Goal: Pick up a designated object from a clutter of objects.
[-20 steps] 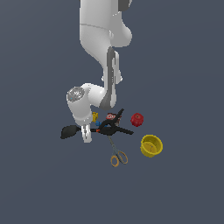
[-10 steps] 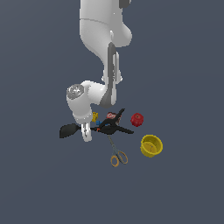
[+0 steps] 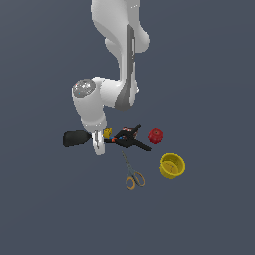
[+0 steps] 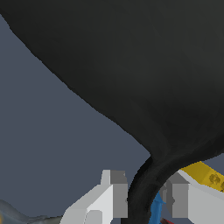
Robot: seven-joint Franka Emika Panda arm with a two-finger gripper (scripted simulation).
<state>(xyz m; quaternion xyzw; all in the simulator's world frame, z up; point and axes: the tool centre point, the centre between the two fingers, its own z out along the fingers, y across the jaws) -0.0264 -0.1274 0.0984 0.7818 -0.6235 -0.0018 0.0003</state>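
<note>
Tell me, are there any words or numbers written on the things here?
None can be read.
Yellow piece: dark marks on its face, too blurred to read.
Black clamp: a small red-and-white patch near its top, too small to read.
Black spatula, red fruit, yellow cup, scissors, gripper: no writing visible.
</note>
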